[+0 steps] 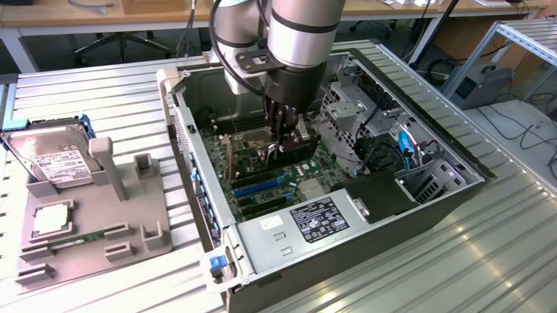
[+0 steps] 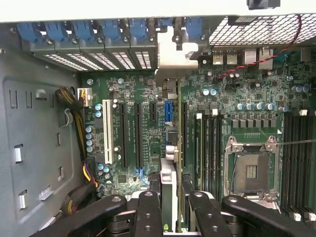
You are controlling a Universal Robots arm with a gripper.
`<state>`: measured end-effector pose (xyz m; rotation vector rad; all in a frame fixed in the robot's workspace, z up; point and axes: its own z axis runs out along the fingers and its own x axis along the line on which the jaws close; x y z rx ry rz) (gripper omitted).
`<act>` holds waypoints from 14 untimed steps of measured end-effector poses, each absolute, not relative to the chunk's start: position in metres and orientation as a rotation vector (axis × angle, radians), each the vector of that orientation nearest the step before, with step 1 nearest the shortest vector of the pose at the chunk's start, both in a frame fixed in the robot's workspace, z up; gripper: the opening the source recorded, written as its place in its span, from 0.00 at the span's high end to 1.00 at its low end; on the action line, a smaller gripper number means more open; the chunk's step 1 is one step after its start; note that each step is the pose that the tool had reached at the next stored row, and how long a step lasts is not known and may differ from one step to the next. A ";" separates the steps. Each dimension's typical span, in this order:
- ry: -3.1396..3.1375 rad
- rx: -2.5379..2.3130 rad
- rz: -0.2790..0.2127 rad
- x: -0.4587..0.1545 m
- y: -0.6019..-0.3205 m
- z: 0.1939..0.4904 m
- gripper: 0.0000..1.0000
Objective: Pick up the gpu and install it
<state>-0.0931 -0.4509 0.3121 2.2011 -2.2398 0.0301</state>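
Note:
My gripper (image 1: 287, 142) reaches down into the open computer case (image 1: 261, 244), over the green motherboard (image 1: 261, 189). It is shut on the gpu (image 1: 294, 153), a thin dark card held on edge. In the wrist view the gpu (image 2: 174, 128) runs edge-on away from the black fingers (image 2: 148, 212), which clamp it from both sides. Its silvery bracket (image 2: 173, 57) stands against the case's rear slot openings. The card sits right beside the long blue slot (image 2: 168, 111), among the black expansion slots (image 2: 138, 133). Whether its edge is in a slot I cannot tell.
A grey parts holder (image 1: 87, 248) lies at the exterior view's left with a silver hard drive (image 1: 54, 160), a processor chip (image 1: 51, 218) and a green memory stick (image 1: 83, 238). Inside the case are the processor socket (image 2: 252, 170), drive cage (image 1: 348, 111) and cables (image 1: 405, 147).

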 end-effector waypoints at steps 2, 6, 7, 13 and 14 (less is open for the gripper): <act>-2.238 2.202 0.030 -0.094 -0.451 0.310 0.73; -2.236 2.204 0.030 -0.095 -0.451 0.307 0.73; -2.236 2.205 0.030 -0.095 -0.451 0.306 0.73; -2.234 2.207 0.030 -0.097 -0.451 0.302 0.73; -2.234 2.207 0.030 -0.097 -0.451 0.302 0.73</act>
